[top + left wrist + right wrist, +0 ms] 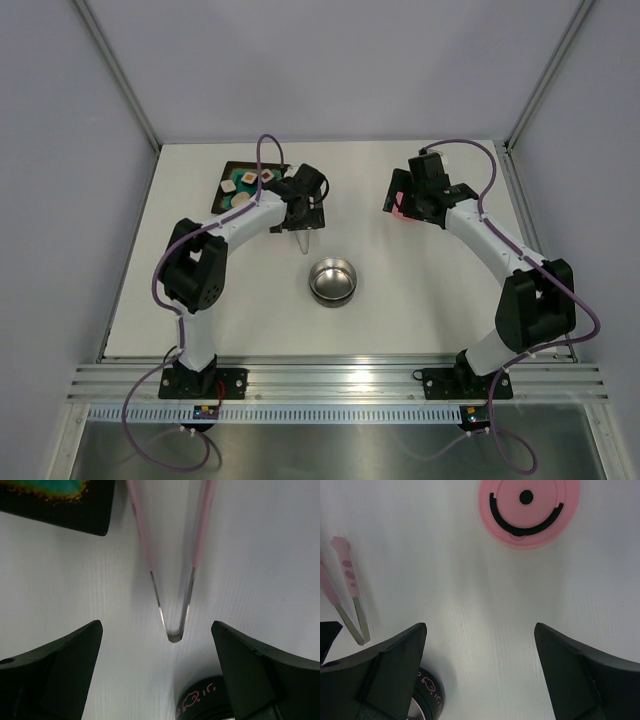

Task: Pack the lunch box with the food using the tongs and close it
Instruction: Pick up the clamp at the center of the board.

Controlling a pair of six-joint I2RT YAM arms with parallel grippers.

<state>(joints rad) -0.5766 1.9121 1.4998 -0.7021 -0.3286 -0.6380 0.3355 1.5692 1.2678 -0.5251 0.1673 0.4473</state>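
The tongs [172, 580] lie flat on the table, joined end toward me, between the tips of my open left gripper [156, 625], which holds nothing. From above, that gripper [303, 220] hovers just over the tongs [304, 242]. The steel lunch box [333, 281] stands open at mid-table; its dark printed wall [205, 702] shows at the bottom of the left wrist view. The pink lid [529, 510] with its black handle lies flat ahead of my open, empty right gripper [480, 625]. Food pieces [246, 180] sit on the tray.
The black tray with a teal inside [228, 172] lies at the back left, its corner [60, 510] beside the tongs' arms. The right wrist view also catches the tongs [350, 595] at far left and the lunch box [426, 692] below.
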